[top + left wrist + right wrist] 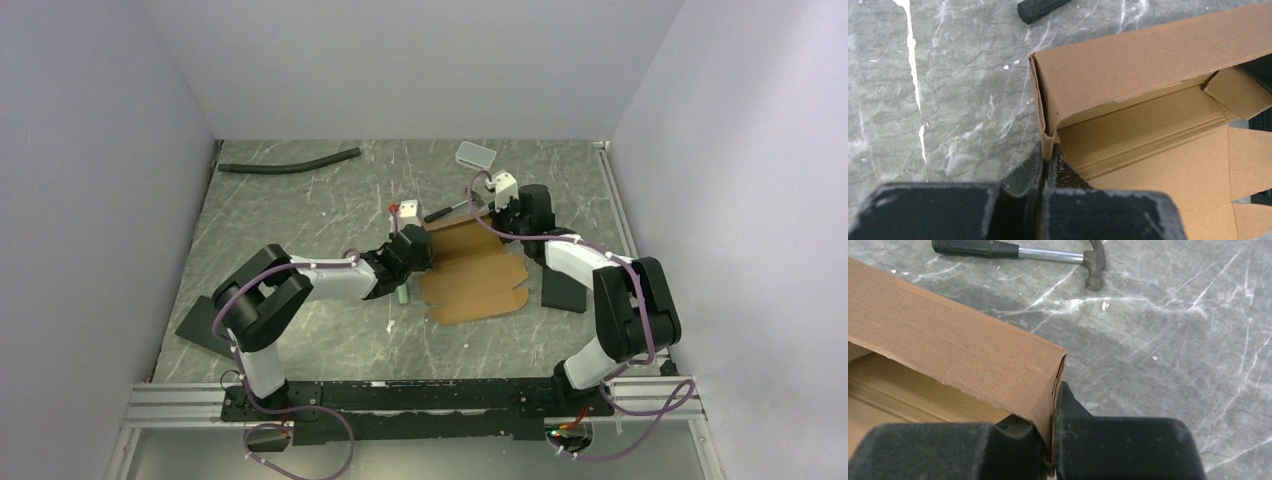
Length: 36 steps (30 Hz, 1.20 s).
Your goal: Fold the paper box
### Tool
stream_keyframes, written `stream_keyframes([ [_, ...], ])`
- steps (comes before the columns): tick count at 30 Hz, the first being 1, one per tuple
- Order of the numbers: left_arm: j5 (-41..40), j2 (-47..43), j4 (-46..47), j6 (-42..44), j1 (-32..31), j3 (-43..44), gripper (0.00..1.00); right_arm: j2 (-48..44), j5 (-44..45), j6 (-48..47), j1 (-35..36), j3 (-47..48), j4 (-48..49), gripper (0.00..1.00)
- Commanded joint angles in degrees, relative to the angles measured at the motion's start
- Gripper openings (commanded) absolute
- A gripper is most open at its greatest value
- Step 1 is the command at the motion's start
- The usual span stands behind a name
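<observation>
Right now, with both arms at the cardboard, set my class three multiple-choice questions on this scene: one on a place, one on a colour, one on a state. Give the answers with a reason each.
1. Where does the hammer lie?
A. On the table, beyond the paper box
B. Inside the box
C. On top of an arm

2. What colour is the paper box?
A. White
B. Brown
C. Blue

3. How do the left gripper and the right gripper stand?
A. Both open, above the box
B. Only the left shut on it
C. Each shut on an end corner of the box's raised wall

Answers:
1 A: the right wrist view shows it on bare marble past the folded wall.
2 B: it is plain brown cardboard in every view.
3 C: each wrist view shows cardboard pinched between the fingers.
</observation>
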Motion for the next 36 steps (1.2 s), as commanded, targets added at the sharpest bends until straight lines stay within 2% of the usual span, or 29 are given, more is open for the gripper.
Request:
stream_keyframes([
  [1,0.3,-1.1,-4.7,-5.5,0.0,3.1,0.00,0.6,8.1,1.2,3.2,0.9,3.2,0.00],
  [2,0.4,-1.2,-4.5,-5.7,-0.1,3.1,0.00,1.1,6.9,1.7,3.5,1.5,2.4,0.00],
  [7,-1.8,-0.3,-6.5,-6.0,-0.1,3.7,0.00,0.8,-0.2,1.6,3.1,3.0,-1.6,0.29],
  [11,-4.1,0.6,-7.5,-6.0,-0.1,3.7,0.00,-1.3,-6.6,-0.4,1.8,4.4,-6.1,0.44],
  [18,-6.8,2.0,-9.6,-6.5,-0.1,5.0,0.00,-5.2,-15.5,-2.5,-3.3,4.8,-11.1,0.60],
  [21,-7.1,2.4,-9.9,-6.5,-0.1,6.4,0.00,-6.6,-19.6,-3.1,-5.0,4.6,-12.2,0.61],
  [30,-6.0,2.2,-10.0,-6.5,-0.2,6.2,0.00,-2.4,-14.1,-0.2,-4.0,5.2,-10.3,0.45],
  [32,-5.4,2.1,-10.0,-6.5,-0.4,6.3,0.00,-1.3,-11.0,0.4,-2.8,5.2,-8.6,0.34],
  [35,-4.6,1.7,-10.3,-6.4,-0.7,6.7,0.00,0.0,-3.2,1.2,-0.2,4.8,-5.2,0.00],
  [36,-4.5,1.5,-10.5,-6.6,-0.8,6.8,0.00,0.1,1.5,1.0,1.0,4.4,-4.1,0.00],
])
